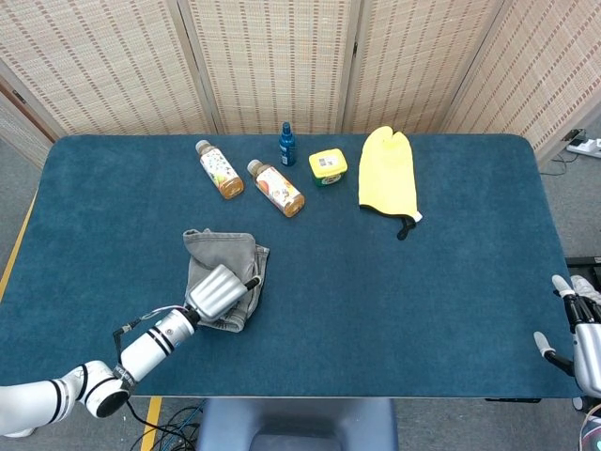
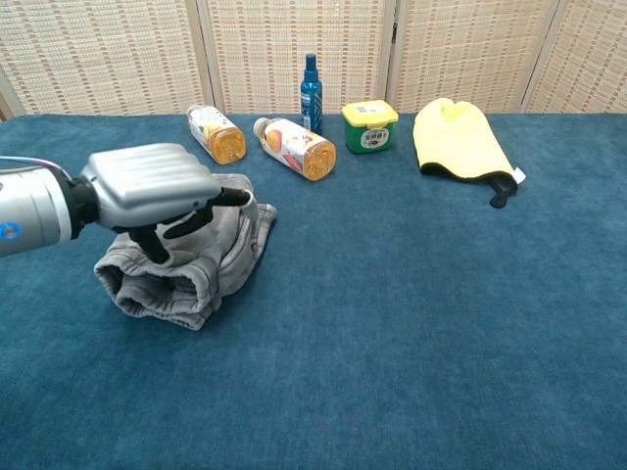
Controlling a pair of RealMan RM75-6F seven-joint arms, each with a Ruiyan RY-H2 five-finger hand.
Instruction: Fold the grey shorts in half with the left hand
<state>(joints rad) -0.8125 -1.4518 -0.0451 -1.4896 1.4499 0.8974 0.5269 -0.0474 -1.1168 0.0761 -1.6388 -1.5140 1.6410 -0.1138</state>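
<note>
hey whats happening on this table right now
A robot is folding a pair of grey shorts on a blue table. Its left robot hand sits over the shorts, which lie bunched and doubled over near the table's front left. It isn't gripping the cloth. The right robot hand hangs idle off the table's right edge, holding nothing. Two bottles, a spray bottle, a small tub and a yellow mitt lie along the back.

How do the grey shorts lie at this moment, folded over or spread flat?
Folded over: the grey shorts sit doubled in a thick bundle, rolled edges stacked in front, under the left hand.
</note>
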